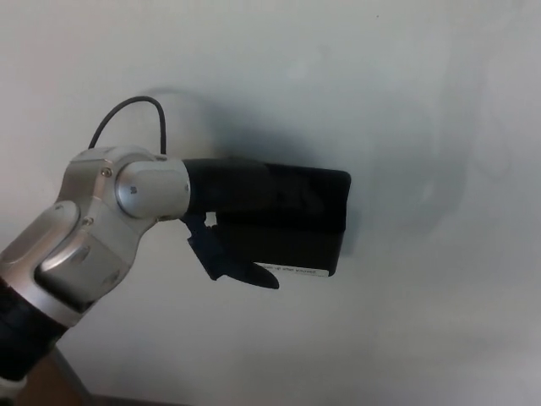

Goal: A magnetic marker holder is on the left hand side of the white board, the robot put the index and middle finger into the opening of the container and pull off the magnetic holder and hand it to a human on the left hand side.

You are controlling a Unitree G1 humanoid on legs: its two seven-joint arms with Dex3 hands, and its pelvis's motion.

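The robot's black left hand (pixel 232 216) is at the black, box-shaped magnetic marker holder (pixel 308 222), upper fingers (pixel 245 182) reaching into it, thumb (pixel 241 271) open beneath. Behind the hand spreads the white board (pixel 406 101), the holder against it.

The wide white board (pixel 406 101) looks smooth and slightly glossy, with soft grey shadows on it. The black rectangular plastic marker holder (pixel 313 224) is matt; a small white paper label (pixel 297 271) sits at its 6 o'clock edge. The black left hand (pixel 232 224) looks like matt plastic. The silver arm shell (pixel 93 228) has a brushed, satin metal finish. A thin black cable (pixel 135 106) looks rubbery.
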